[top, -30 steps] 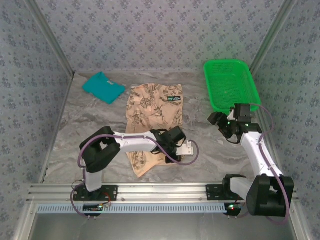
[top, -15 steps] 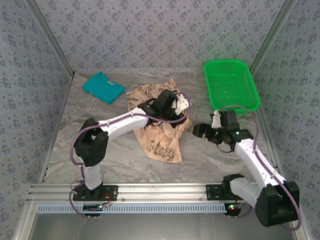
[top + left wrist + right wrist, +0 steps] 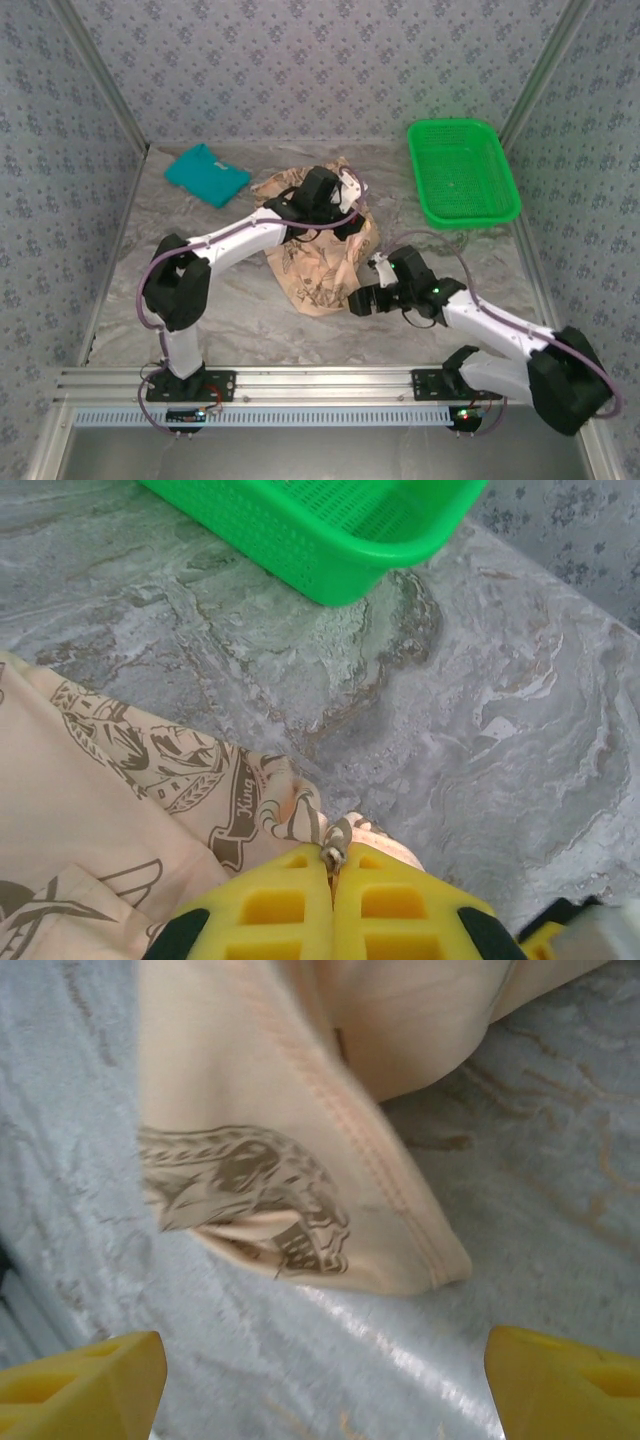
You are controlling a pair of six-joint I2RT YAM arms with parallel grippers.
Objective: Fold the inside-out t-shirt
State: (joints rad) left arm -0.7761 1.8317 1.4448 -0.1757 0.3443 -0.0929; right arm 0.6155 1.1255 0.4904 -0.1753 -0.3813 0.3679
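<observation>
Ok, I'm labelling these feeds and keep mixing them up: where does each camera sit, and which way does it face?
Top external: high behind the robot, looking down on the table; left arm and right arm show.
Left wrist: on the left arm, facing along the left gripper, shut on the t-shirt, toward the green basket.
Right wrist: on the right arm, looking down past the open right gripper at a t-shirt corner.
Shared: both wrist views show the t-shirt.

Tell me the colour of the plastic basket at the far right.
The basket is bright green; the top external view shows it best.
</observation>
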